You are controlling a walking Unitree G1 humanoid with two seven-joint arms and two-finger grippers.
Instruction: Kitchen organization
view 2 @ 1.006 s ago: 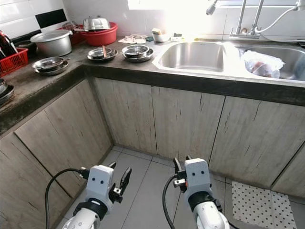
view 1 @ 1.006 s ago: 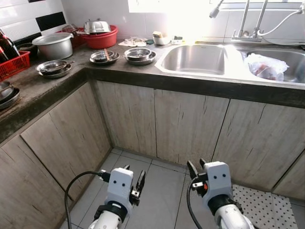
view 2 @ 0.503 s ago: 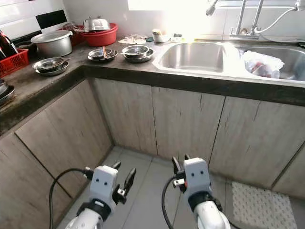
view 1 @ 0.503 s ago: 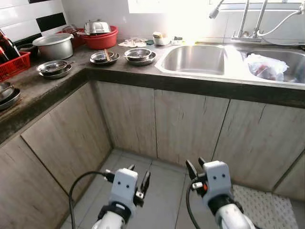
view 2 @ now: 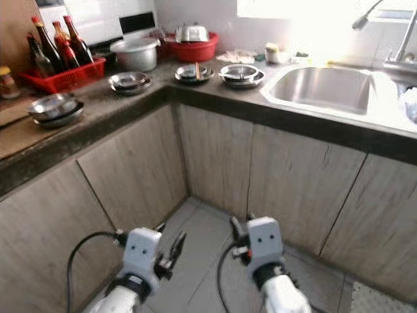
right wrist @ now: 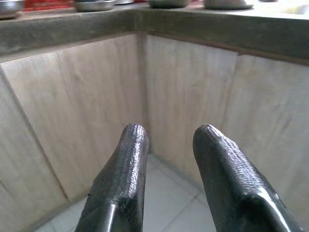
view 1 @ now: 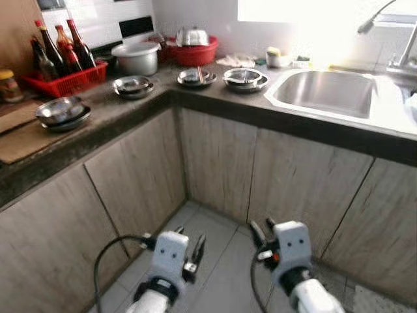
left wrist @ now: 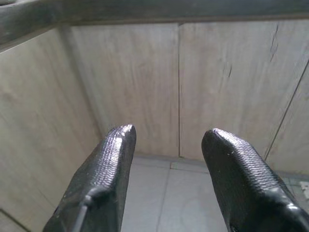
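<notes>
A dark L-shaped counter [view 1: 154,99] carries steel bowls in several stacks: one on the left [view 1: 63,112], one near the corner [view 1: 133,85], a dish with chopsticks [view 1: 197,77] and one beside the sink [view 1: 245,78]. A grey pot [view 1: 135,57] and a red basin [view 1: 191,51] stand at the back. My left gripper [view 1: 189,240] and right gripper [view 1: 262,228] hang low over the floor, well below the counter. Both are open with nothing between the fingers. The wrist views show the left fingers [left wrist: 108,164] and the right fingers [right wrist: 126,159] pointing at the cabinet doors.
A red basket [view 1: 65,77] of dark bottles and a jar [view 1: 8,85] stand at the far left, by a wooden board [view 1: 26,140]. The steel sink [view 1: 326,93] lies at the right. Wooden cabinet doors [view 1: 218,156] close off the corner above the tiled floor [view 1: 221,225].
The head camera has swung left: the sink has slid to the right of the picture and the bottles, jar and board have come into view. Both grippers stay low and open.
</notes>
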